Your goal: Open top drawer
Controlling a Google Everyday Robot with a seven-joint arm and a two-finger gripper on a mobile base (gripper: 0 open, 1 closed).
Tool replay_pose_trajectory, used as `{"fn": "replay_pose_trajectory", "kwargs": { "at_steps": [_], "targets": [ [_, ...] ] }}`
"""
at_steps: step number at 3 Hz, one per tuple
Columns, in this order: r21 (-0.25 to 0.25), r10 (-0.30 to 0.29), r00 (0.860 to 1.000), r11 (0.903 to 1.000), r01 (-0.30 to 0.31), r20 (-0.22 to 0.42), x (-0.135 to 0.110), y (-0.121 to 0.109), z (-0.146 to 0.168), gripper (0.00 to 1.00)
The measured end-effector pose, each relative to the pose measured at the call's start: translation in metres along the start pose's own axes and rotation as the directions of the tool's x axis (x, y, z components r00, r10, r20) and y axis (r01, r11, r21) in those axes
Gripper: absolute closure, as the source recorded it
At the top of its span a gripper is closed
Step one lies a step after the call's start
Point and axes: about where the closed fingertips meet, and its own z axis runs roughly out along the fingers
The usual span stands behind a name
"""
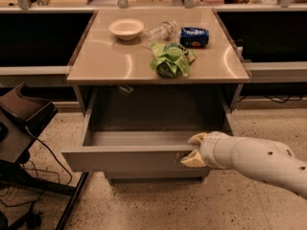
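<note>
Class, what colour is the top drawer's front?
Grey top drawer, in the camera view; the hand clasps its right end.

The top drawer (129,158), wide, grey and metal with a flat handleless front, is seen drawn well out from beneath the table top (110,61), level, with its shallow grey tray exposed. Below the table top's right part, the front's upper edge is clasped by the gripper (194,150).

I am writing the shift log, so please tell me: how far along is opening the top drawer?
Mostly done: the top drawer stands pulled well out, its tray exposed. In hand: the end effector is at the right end of the drawer front. Left: perhaps a little more pull, then withdrawing.
</note>
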Motion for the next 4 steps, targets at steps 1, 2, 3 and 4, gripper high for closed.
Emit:
{"fn": "replay_pose_trajectory", "kwargs": {
  "at_steps": [1,2,3,4],
  "targets": [
    [0.0,0.0,1.0,1.0,0.0,0.0,-0.003,-0.002,-0.003,1.0],
    [0.005,-0.003,1.0,1.0,0.003,0.006,0.0,0.009,-0.006,1.0],
    [0.005,-0.003,1.0,1.0,0.003,0.006,-0.002,0.007,-0.009,1.0],
    [0.008,-0.003,1.0,1.0,0.003,0.009,0.001,0.02,-0.012,1.0]
  ]
}}
